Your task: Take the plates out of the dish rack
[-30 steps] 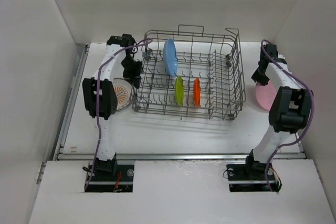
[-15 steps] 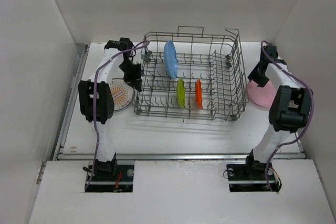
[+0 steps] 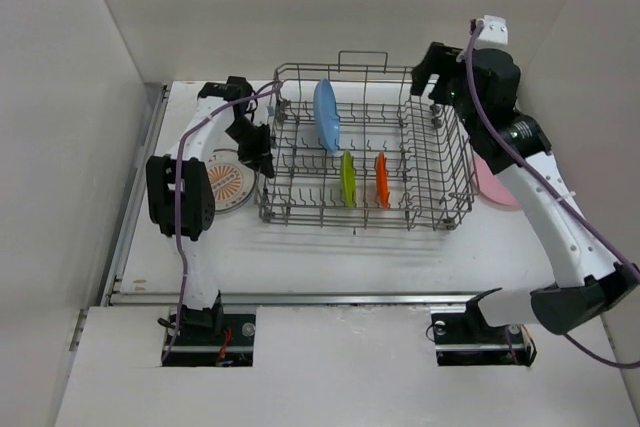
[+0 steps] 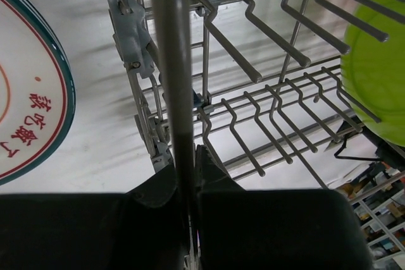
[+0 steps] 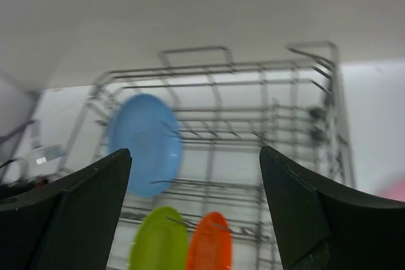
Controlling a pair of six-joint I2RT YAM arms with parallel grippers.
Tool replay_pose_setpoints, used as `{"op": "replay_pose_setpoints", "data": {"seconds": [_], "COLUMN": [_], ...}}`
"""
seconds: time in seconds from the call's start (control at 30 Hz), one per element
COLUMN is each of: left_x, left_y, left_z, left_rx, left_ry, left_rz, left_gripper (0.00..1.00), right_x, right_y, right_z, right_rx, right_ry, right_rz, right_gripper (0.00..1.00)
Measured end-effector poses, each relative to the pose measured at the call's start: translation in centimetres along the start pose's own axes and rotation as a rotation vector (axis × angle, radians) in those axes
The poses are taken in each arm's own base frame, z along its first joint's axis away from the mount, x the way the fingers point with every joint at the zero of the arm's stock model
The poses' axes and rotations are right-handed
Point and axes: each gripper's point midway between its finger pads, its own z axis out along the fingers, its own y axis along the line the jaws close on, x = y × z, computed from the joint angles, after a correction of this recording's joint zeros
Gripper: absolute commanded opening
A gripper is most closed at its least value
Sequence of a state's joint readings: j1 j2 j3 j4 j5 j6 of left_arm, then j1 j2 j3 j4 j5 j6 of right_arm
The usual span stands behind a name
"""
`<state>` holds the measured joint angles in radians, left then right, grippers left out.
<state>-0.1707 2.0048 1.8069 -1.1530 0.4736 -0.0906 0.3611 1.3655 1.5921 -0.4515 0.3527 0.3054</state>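
The dish rack (image 3: pixel 455 162) sits on the worktop (image 3: pixel 330 257), our left tool (image 4: pixel 188 156) clamped on its left rim wire. Our right tool (image 5: pixel 195 151) has released the pink plate (image 3: pixel 492 187) beside the rack and risen, jaws wide. That leaves us the blue plate (image 3: pixel 325 115), green plate (image 3: pixel 347 177) and orange plate (image 3: pixel 381 179), all racked.

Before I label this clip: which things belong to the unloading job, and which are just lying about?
Job: dish rack; blue plate, green plate, orange plate in it; sunburst plate and pink plate beside it.
Just there: table, walls.

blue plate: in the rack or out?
In. The blue plate stands on edge between the tines of the dish rack.
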Motion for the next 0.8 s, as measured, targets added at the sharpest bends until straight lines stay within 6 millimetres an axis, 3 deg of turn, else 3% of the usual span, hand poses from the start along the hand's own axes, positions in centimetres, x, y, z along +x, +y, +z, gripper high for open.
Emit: {"op": "replay_pose_setpoints", "data": {"seconds": [0.03,0.1,0.2,0.27,0.33,0.43,0.53,0.6,0.63,0.73,0.8], "left_x": [0.1,0.2,0.2,0.3,0.3,0.3,0.3,0.3,0.3,0.3,0.3], "left_y": [-0.1,-0.2,-0.4,-0.5,-0.6,-0.6,-0.7,-0.7,-0.7,-0.6,-0.6], "left_z": [0.0,0.1,0.1,0.1,0.1,0.1,0.1,0.2,0.2,0.2,0.2], "left_rx": [0.006,0.019,0.043,0.053,0.055,0.058,0.060,0.060,0.059,0.057,0.057], "left_ry": [-0.002,-0.001,-0.010,-0.015,-0.017,-0.019,-0.021,-0.021,-0.021,-0.022,-0.022], "left_rz": [-0.004,-0.013,-0.027,-0.033,-0.036,-0.039,-0.042,-0.043,-0.043,-0.043,-0.044], "left_gripper": [0.00,0.00,0.00,0.00,0.00,0.00,0.00,0.00,0.00,0.00,0.00], "right_x": [-1.0,-2.0,-1.0,3.5,9.9,17.8,22.8,24.1,24.3,23.9,23.3], "right_y": [2.5,6.9,12.9,16.6,18.8,19.7,19.1,19.1,19.3,19.7,20.4], "right_z": [-0.9,-1.6,0.2,2.5,4.4,6.7,8.5,9.3,9.7,10.0,9.8], "right_rx": [-0.100,-0.273,-0.441,-0.520,-0.562,-0.562,-0.529,-0.513,-0.512,-0.510,-0.525], "right_ry": [-0.018,-0.017,0.021,0.109,0.242,0.408,0.523,0.553,0.554,0.547,0.533], "right_rz": [-0.017,-0.065,-0.140,-0.191,-0.233,-0.275,-0.302,-0.306,-0.305,-0.291,-0.267], "right_gripper": [1.00,1.00,1.00,0.97,0.91,0.84,0.72,0.59,0.38,0.00,0.00]}}
